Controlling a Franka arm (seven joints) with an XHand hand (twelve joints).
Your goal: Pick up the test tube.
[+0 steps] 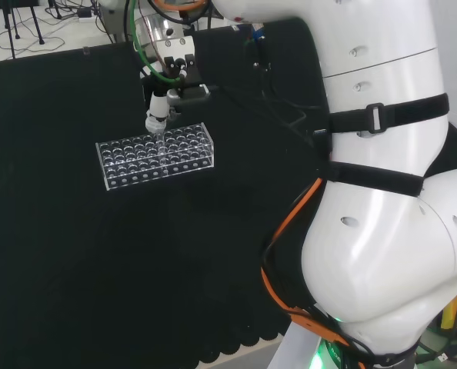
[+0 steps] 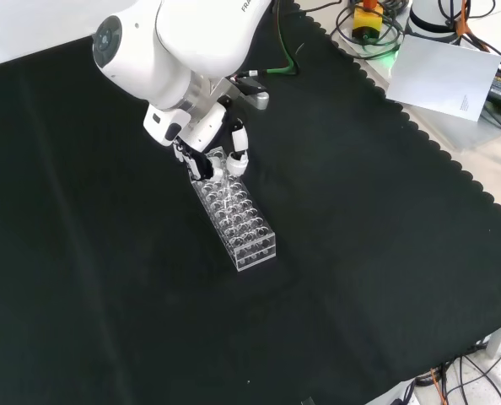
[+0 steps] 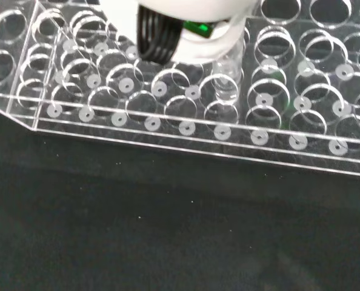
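So my desk (image 2: 360,253) is covered in black cloth, and the biggest thing over it is my own white arm (image 1: 382,231), bulky on the right of the head view.

On the cloth sits a clear test tube rack (image 1: 155,156) full of round holes, lying lengthwise in the front view.

My hand (image 2: 221,143) is right over the rack's far end in the front view, at the far edge of the rack in the head view. Fingers (image 1: 156,121) point down and are drawn in narrow around the top of a clear test tube (image 3: 228,85), which stands upright in one of the holes near the middle of the rack. It's clear glass, so honestly I can make the tube out best up close in the wrist view.
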